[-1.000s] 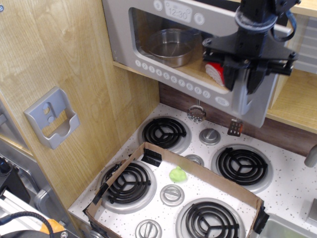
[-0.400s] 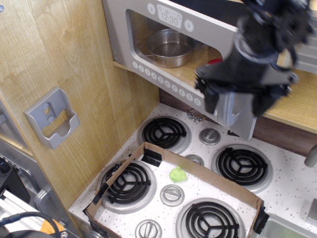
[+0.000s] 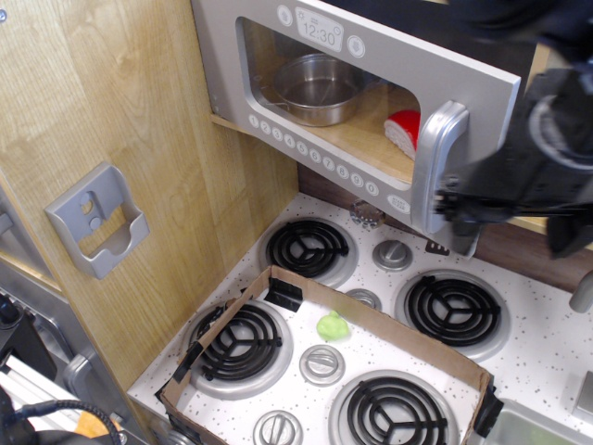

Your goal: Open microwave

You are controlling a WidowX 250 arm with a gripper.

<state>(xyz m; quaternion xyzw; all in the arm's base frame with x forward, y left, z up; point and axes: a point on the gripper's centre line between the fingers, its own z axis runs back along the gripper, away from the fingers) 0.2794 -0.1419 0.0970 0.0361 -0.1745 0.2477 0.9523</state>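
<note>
Since the microwave (image 3: 352, 102) door at upper centre is already swung ajar, judged best to let go of its loop handle (image 3: 435, 167) and move away to the right. Gripper (image 3: 514, 222) at right blurred; it is open.

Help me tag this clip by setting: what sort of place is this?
Probably a toy play kitchen: a silver-grey plastic microwave holding a small metal pot, above a speckled white stovetop with black coil burners.
</note>
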